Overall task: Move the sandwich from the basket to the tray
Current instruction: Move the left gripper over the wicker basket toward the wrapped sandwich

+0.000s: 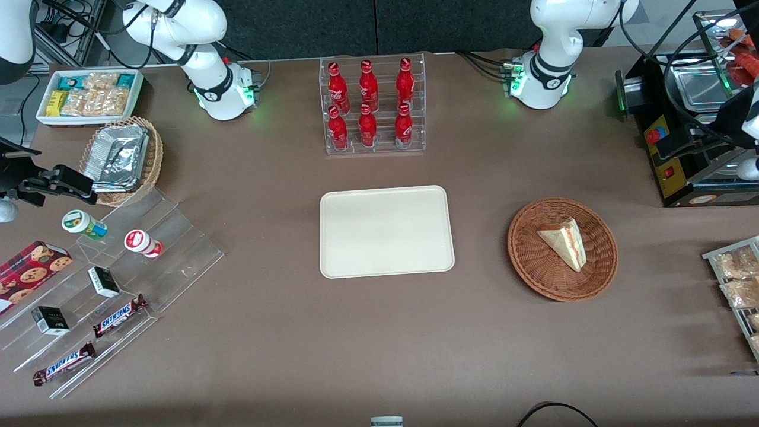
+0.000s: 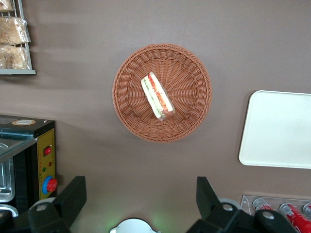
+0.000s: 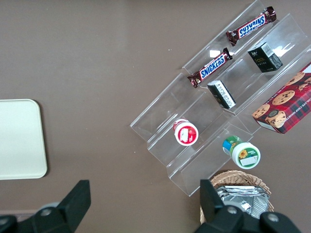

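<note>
1. I see the sandwich lying inside the basket, a little off the middle, with its filling stripe along the cut edge; it does not touch the woven rim.
2. The basket stands on the brown table toward the working arm's end, well apart from the tray, and bare table cloth lies between the two.
3. The tray lies flat in the middle of the table with nothing on it. All its four edges have open table around them.
4. Farther from the front camera than the tray stands the clear rack of red bottles, near to the tray's edge but not touching it.
5. The gripper is high above the table. In the wrist view its two dark fingers are spread wide and hold nothing, and the basket with the sandwich shows between them, lower down.
6. Beside the basket toward the working arm's end is a black machine, and near the table edge there is a wire shelf with snack bags. Both are apart from the basket rim.
7. The table nearer to the front camera than the tray and basket is open.
</note>
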Tool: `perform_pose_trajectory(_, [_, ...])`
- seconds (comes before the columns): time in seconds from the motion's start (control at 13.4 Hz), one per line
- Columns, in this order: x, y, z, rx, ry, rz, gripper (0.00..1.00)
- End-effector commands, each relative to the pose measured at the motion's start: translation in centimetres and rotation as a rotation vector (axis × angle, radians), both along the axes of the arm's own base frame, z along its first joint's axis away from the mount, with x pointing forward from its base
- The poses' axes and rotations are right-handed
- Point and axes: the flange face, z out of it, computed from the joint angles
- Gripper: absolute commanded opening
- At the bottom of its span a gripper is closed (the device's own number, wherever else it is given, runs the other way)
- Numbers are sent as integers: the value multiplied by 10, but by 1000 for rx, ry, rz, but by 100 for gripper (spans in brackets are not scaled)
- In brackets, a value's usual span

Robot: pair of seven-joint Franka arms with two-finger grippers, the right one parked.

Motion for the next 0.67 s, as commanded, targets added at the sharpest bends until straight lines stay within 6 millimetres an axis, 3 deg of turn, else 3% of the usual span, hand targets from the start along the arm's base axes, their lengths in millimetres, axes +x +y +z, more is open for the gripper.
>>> perform_pose_trajectory(0.0, [1,-1,-1,18,-1,12,100])
perform_pose_trajectory(0.3, [16,-3,-38,9,57,13,100])
perform_pose_trajectory(0.6, [28,0,-92,8,27,45,100])
